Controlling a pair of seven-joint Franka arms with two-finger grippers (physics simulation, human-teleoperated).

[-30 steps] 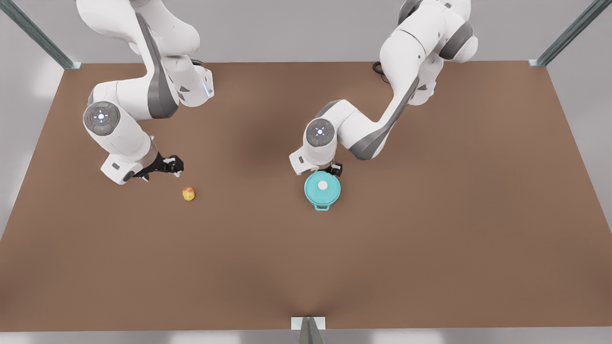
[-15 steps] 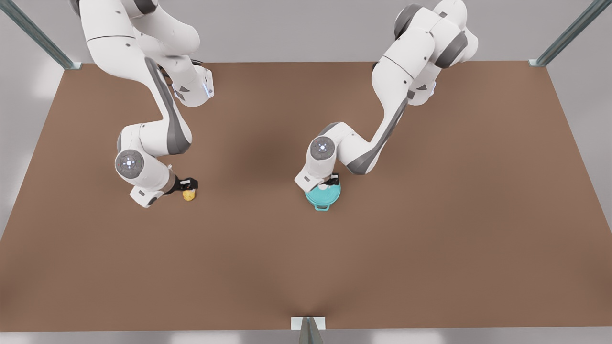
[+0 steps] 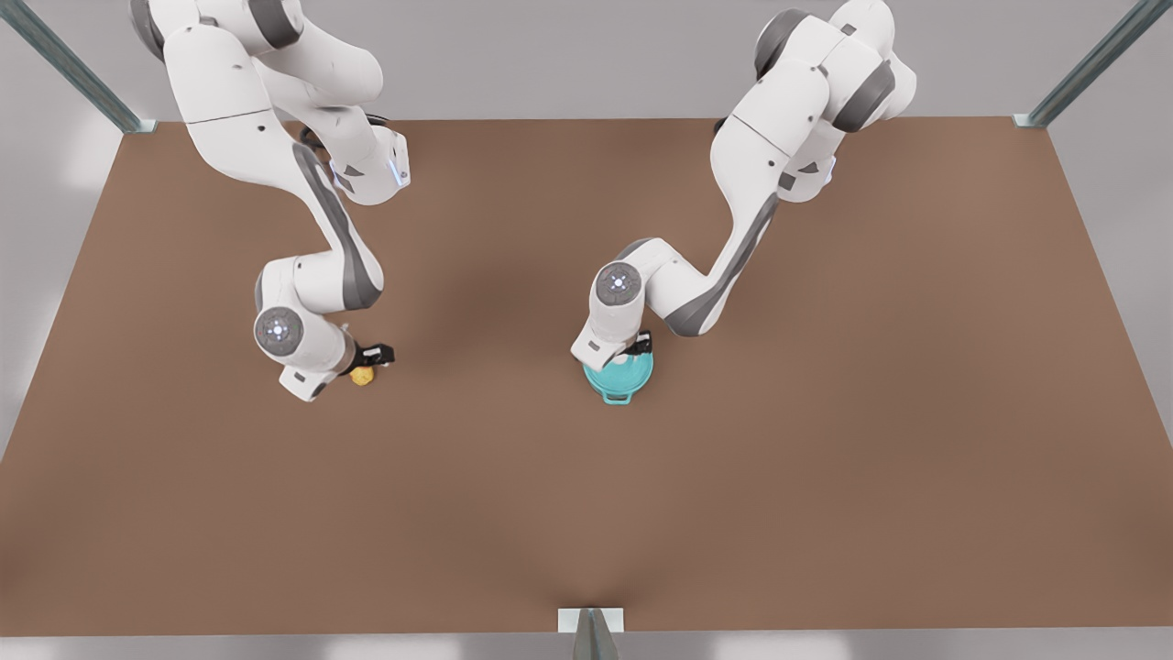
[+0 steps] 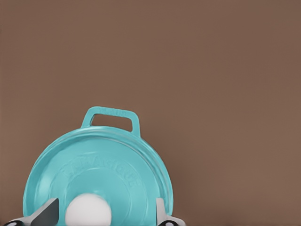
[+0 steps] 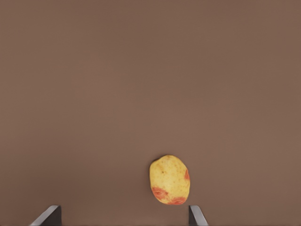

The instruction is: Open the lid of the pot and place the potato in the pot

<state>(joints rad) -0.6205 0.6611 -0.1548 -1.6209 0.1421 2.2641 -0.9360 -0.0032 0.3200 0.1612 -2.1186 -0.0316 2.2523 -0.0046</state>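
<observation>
The small round teal pot (image 3: 619,378) with loop handles is sitting on the brown table (image 3: 825,440), and the flat round teal pot lid (image 4: 99,179) with its small white knob (image 4: 88,210) is lying on top of it, so what the pot holds cannot be seen. The left gripper (image 4: 102,214) is hanging right over the lid with its two fingers (image 4: 46,214) standing apart, one on each side of the knob and not touching it. In the front view this gripper (image 3: 634,348) is sitting at the far edge of the pot, with one loop handle (image 3: 616,397) sticking out on the side away from it.

The tiny roundish yellow potato (image 5: 170,179) with orange-red patches is lying on the bare table just beyond the right gripper (image 5: 124,216), nearer to one of its spread fingers (image 5: 196,215) than to the other (neither is touching it). In the front view the right gripper (image 3: 376,355) is hovering directly at the potato (image 3: 362,376).

Pot and potato are lying well apart, with open brown tabletop between them and around both; the table edges and the metal corner posts (image 3: 1090,64) are standing far from either gripper.

Raised lettering is running in a ring on the lid, but it cannot be read.
</observation>
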